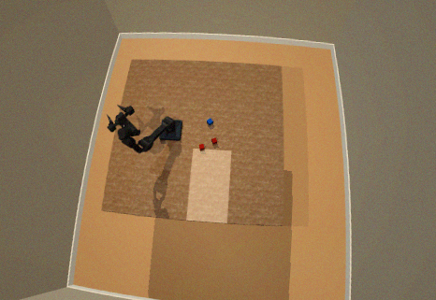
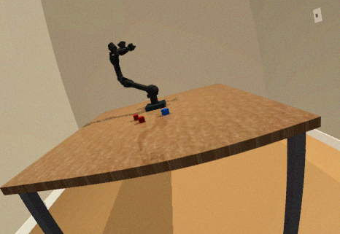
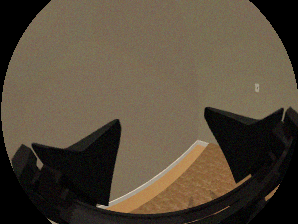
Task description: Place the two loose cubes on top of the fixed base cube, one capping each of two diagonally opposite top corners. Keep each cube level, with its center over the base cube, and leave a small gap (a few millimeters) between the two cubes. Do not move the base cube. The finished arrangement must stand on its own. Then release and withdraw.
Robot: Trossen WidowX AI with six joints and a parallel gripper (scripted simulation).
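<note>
Pincer (image 1: 114, 111) (image 2: 128, 45) (image 3: 164, 117): fingers spread wide, nothing between; raised, on the far side of the arm's base (image 1: 179, 136) (image 2: 147, 108) from the cubes; its lower housing cropped by the wrist view's dark rim.
Counter (image 1: 253, 113) (image 2: 219, 132) (image 3: 192, 180): beneath the base; partly hidden by one finger in the wrist view.
Blue cube (image 1: 210, 121) (image 2: 165, 111): on the counter, near the base.
Red cube, nearer blue (image 1: 214, 140) (image 2: 141, 119); second red cube (image 1: 201, 147) (image 2: 136, 117): also near the base, unstacked; edges too small to read.

Brown wood-grained table (image 1: 253, 113) (image 2: 204, 125) (image 3: 187, 187) on dark legs (image 2: 296, 183); orange-tan floor (image 1: 320, 160) (image 2: 226, 197) (image 3: 135, 201) below; small white rectangular wall plate (image 2: 317, 15) (image 3: 257, 87) on greyish-beige wall (image 2: 292, 52) (image 3: 150, 75).
</note>
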